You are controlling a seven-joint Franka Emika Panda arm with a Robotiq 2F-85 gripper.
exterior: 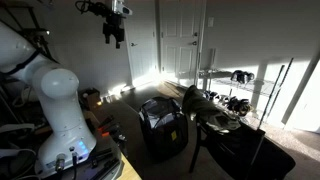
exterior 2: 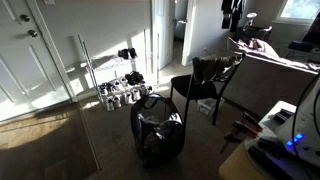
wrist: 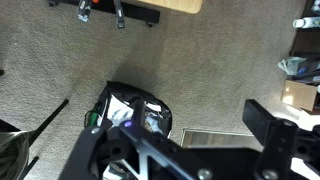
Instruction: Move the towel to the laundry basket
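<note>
A robot arm's hand (exterior: 115,36) hangs high above a dim carpeted room, its two fingers spread wide with nothing between them. The towel (exterior 2: 212,70) is draped over the back of a black chair (exterior 2: 196,88). A black laundry basket (exterior 2: 158,130) stands on the carpet just beside the chair, and the wrist view looks down on it from above.

We're seeing smooth, glossy white rounded arm (exterior: 55,98) casings and a dark, angular black gripper (exterior: 115,41).
</note>
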